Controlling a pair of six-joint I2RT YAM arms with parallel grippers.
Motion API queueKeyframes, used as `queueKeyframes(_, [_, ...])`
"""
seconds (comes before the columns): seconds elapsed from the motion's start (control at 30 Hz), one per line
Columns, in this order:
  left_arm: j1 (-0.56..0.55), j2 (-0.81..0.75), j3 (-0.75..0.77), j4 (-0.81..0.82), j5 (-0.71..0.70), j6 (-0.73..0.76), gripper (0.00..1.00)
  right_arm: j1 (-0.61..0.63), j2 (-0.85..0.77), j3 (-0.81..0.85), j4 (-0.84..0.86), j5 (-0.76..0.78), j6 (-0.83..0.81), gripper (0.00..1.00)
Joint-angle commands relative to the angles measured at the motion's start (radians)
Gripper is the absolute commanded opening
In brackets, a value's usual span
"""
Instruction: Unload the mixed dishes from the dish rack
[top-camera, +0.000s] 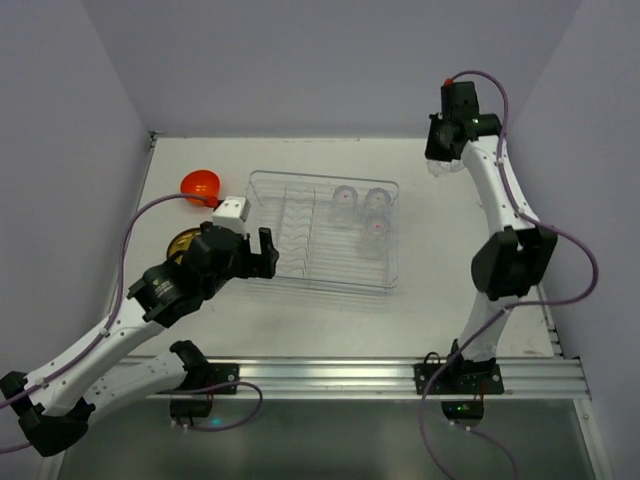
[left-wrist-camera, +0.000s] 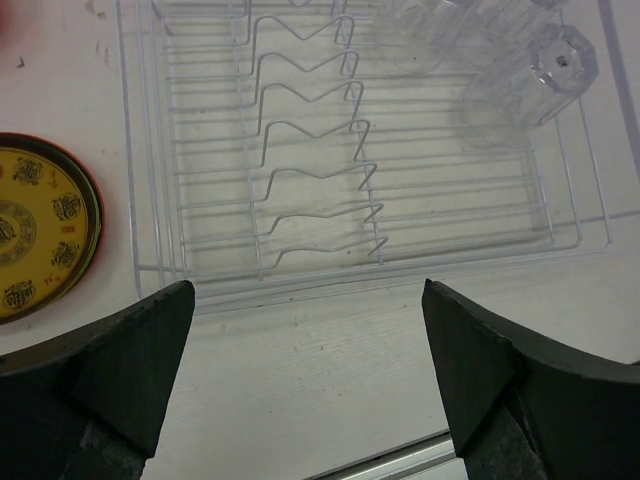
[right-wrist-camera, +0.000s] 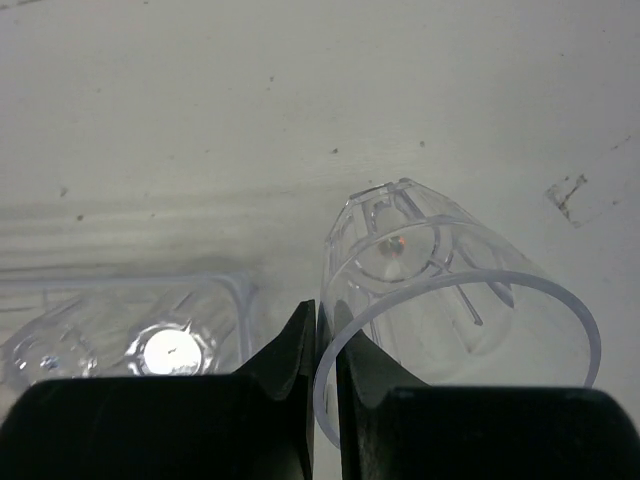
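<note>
The pale desk carries the clear dish rack at its centre. The left arm reaches in from 7 o'clock, its jaws wide apart and empty at the rack's 9 o'clock end. The right arm stretches to 1 o'clock of the rack, its jaws pinching the rim of a clear cup. A yellow-brown plate lies at the rack's 9 o'clock, an orange bowl at 10 o'clock. Three clear cups sit in the rack's 3 o'clock end.
</note>
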Motion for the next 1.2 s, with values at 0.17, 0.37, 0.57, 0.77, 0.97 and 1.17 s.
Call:
queueKeyframes(0.17, [0.002, -0.130, -0.091, 0.045, 0.071, 0.101, 1.00, -0.016, 0.454, 0.436, -0.369, 0.079, -0.110, 0.00])
queueKeyframes(0.37, [0.001, -0.139, -0.116, 0.071, 0.079, 0.101, 1.00, -0.024, 0.509, 0.349, -0.317, 0.024, -0.110, 0.01])
queueKeyframes(0.57, [0.002, -0.128, -0.116, 0.071, 0.079, 0.102, 1.00, -0.029, 0.506, 0.247, -0.276, -0.039, -0.098, 0.07])
queueKeyframes(0.77, [0.002, -0.121, -0.113, 0.068, 0.073, 0.102, 1.00, -0.029, 0.396, 0.174, -0.228, -0.047, -0.075, 0.46])
queueKeyframes(0.97, [0.002, -0.084, -0.085, 0.066, 0.052, 0.067, 1.00, -0.039, 0.187, 0.083, -0.191, -0.061, -0.032, 0.72])
queueKeyframes(1.17, [0.001, 0.037, -0.031, 0.123, 0.081, -0.040, 1.00, -0.038, -0.161, -0.151, -0.024, 0.065, 0.036, 0.99])
